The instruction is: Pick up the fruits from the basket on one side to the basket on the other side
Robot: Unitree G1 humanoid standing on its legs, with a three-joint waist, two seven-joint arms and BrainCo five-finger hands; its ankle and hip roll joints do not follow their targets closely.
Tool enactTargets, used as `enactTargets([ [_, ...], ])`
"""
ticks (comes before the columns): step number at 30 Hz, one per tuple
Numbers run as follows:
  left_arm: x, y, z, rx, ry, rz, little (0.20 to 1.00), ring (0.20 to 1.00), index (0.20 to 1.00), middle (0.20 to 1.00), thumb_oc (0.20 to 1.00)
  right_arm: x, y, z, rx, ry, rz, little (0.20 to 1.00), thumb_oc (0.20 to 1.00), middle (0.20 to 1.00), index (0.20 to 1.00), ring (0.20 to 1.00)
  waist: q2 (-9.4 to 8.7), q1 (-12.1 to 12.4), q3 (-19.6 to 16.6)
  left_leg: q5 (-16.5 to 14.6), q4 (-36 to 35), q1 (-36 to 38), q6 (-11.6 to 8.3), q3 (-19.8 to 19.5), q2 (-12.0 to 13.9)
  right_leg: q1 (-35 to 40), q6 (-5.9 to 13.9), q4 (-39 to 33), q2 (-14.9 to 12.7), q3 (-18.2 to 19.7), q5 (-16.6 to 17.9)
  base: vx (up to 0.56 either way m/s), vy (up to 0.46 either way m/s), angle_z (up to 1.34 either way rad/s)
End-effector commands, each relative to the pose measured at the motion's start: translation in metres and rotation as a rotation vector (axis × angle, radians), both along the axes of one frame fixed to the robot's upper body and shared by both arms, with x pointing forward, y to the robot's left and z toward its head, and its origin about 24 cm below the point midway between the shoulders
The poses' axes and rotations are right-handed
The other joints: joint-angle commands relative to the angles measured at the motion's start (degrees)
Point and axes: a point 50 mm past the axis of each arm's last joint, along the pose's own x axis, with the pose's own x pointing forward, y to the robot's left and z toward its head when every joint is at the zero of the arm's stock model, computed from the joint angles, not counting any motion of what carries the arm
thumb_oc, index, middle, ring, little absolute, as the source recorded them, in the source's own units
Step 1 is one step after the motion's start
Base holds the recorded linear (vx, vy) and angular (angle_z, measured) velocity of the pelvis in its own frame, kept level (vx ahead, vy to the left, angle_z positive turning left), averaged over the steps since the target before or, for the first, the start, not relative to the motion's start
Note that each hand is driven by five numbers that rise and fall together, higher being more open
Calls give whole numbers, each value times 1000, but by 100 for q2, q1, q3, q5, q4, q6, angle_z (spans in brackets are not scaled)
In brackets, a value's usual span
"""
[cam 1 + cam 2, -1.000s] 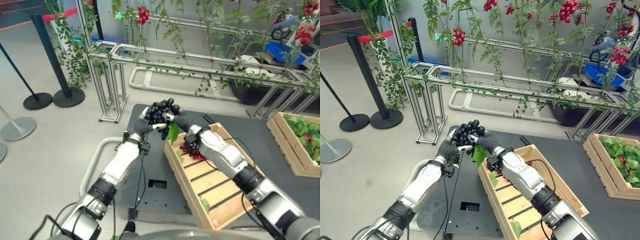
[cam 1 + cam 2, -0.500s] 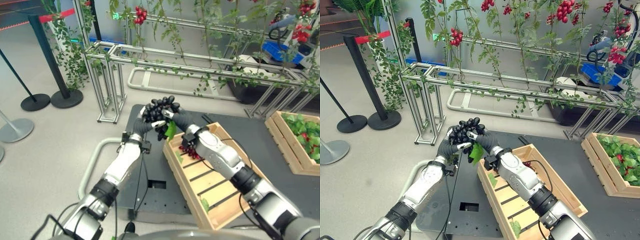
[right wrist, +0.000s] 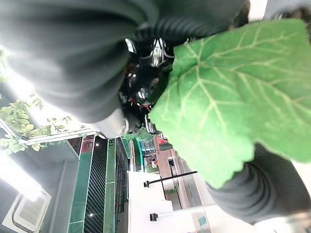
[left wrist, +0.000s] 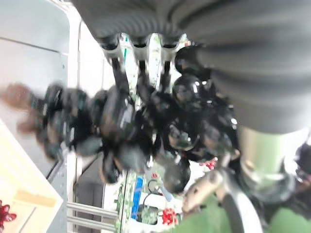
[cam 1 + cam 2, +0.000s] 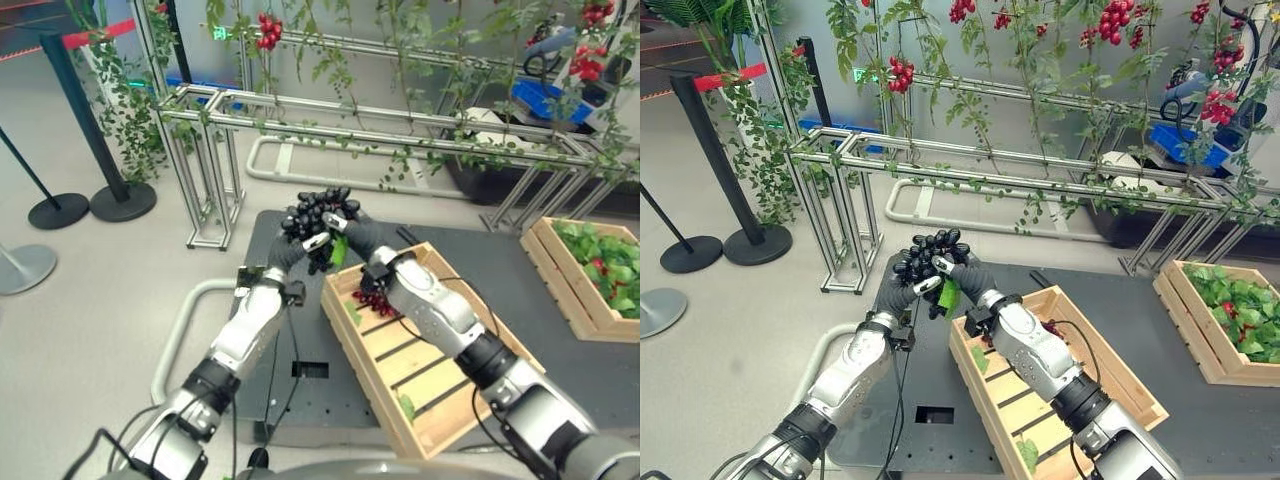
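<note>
A bunch of dark grapes [image 5: 315,212] with a green leaf [image 5: 338,252] hangs in the air over the far end of the dark platform [image 5: 300,330], just beyond the far left corner of a wooden crate [image 5: 352,345]. My left hand [image 5: 290,252] is starting to close on the bunch from the left, fingers [image 4: 141,73] still nearly spread. From the right, my right hand [image 5: 362,236] is closed on the same bunch [image 3: 143,87], the leaf [image 3: 228,97] lying against it. A small red fruit cluster [image 5: 375,302] lies inside the crate near its far end.
A second wooden crate [image 5: 560,275] with green leaves and red fruit sits at the right. A metal frame [image 5: 400,140] hung with vines and red fruit runs behind the platform. A black stanchion [image 5: 122,200] stands on the floor at the left.
The whole view has shifted a little. My left hand is starting to close, and my right hand still holds the grape bunch, now slightly higher and farther from the crate.
</note>
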Motion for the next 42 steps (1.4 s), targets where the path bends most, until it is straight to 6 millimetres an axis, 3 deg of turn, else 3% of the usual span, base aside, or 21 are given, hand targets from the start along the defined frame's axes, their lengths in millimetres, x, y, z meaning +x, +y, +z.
enactTargets([
  [1,19,-37,35,-62,-107,-77,200,200,200,200,200,-45,81,58,288,-173,382,200,200,200,200,200,-68,-88,-127,-1281,514,288,173,-69,3,-141,151,601,-268,79,-837,0,0,0],
  [21,19,-32,30,-74,-85,-47,200,200,200,200,200,-45,80,54,296,-154,387,200,200,200,200,200,-43,-117,-154,-1296,504,337,185,-51,13,-122,143,623,-260,82,-866,0,0,0],
  [22,19,-31,30,-71,-85,-48,316,316,316,316,316,-45,80,54,297,-154,386,200,200,200,200,200,-43,-119,-155,-1299,503,343,185,-50,15,-120,143,624,-260,80,-866,0,0,0],
  [23,19,-31,30,-67,-88,-50,1000,1000,1000,1000,1000,-45,80,54,295,-156,385,200,200,200,200,200,-42,-120,-155,-1300,500,350,184,-49,16,-117,143,623,-259,80,-867,0,0,0],
  [28,19,-29,29,-59,-87,-52,1000,1000,1000,1000,1000,-43,77,55,280,-171,378,200,200,200,200,200,-39,-117,-157,-1305,508,352,177,-47,26,-108,137,633,-262,73,-872,0,0,0],
  [42,20,-8,12,236,-88,-88,1000,1000,1000,1000,1000,-33,59,62,183,-260,342,200,200,200,200,200,-13,-152,-233,-1340,499,444,171,-5,44,-42,132,616,-240,82,-892,2,2,-1],
])
